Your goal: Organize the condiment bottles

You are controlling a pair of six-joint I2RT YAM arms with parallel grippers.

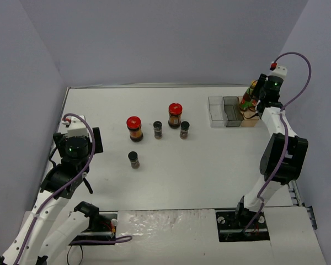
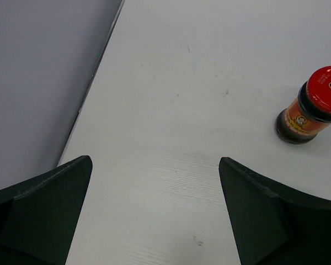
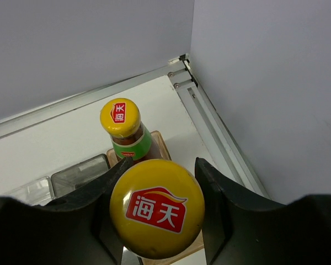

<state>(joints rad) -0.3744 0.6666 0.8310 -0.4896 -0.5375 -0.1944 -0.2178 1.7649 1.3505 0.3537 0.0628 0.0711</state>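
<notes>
Two slim yellow-capped sauce bottles stand at the amber end of the tray [image 1: 249, 121] at the far right. My right gripper [image 3: 160, 165] is shut on the nearer one [image 3: 156, 212], its fingers on either side just below the cap. The other bottle [image 3: 123, 126] stands just behind it. In the top view the right gripper [image 1: 252, 103] is over that compartment. Two red-lidded jars [image 1: 134, 128] [image 1: 175, 115] and three small black-capped jars [image 1: 158, 129] [image 1: 185, 130] [image 1: 133, 159] stand mid-table. My left gripper [image 2: 154, 165] is open and empty, left of a red-lidded jar [image 2: 314, 107].
The tray's clear [image 1: 215, 112] and grey [image 1: 231, 112] compartments hold nothing. Grey walls close the table at the left, back and right; the right wall and a metal rail [image 3: 209, 118] run close by the tray.
</notes>
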